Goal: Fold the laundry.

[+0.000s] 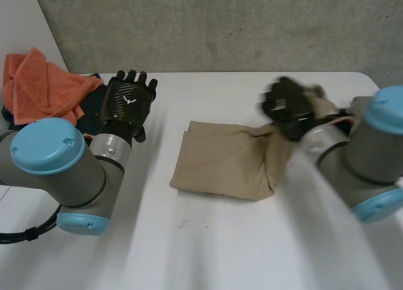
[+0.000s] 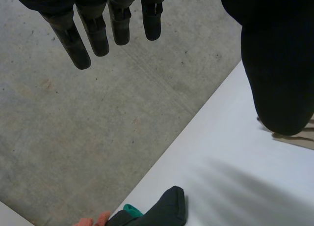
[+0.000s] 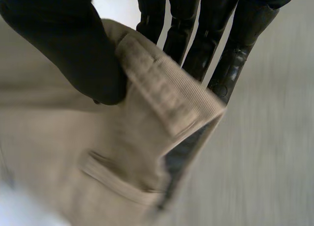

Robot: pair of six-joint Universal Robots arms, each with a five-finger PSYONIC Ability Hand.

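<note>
Between the thumb [image 3: 73,44] and the straight fingers [image 3: 235,64] of the right hand [image 1: 291,107], the waistband [image 3: 167,98] of a tan garment [image 1: 227,161] is being pinched. The thumb is pressing on its outer face and the fingers are lying behind it. A belt loop [image 3: 113,179] is showing just beyond the thumb, and the inside of the waistband opening is too dark to read. The cloth is running on under the palm and is cut off there. In the head view this hand's fingers are hard to tell apart. The hand is holding the pinched end raised off the white table [image 1: 208,246], while the rest of the garment is lying folded flat, stretching away from the hand toward the other arm.

The left hand [image 1: 128,102] is being held up well apart from the garment, its fingers straight and slightly spread, thumb out to the side, gripping nothing. Its palm is facing the grey concrete wall [image 2: 98,127]. Just beside this hand, on the side away from the garment, a pile of laundry is sitting on the table. An orange towel [image 1: 38,85] is lying over dark clothes [image 1: 88,104], which are partly hidden behind the left arm [image 1: 69,170]. Out beyond the palm, a teal scrap [image 2: 131,210] is peeking from under the dark cloth, most of it covered.
</note>
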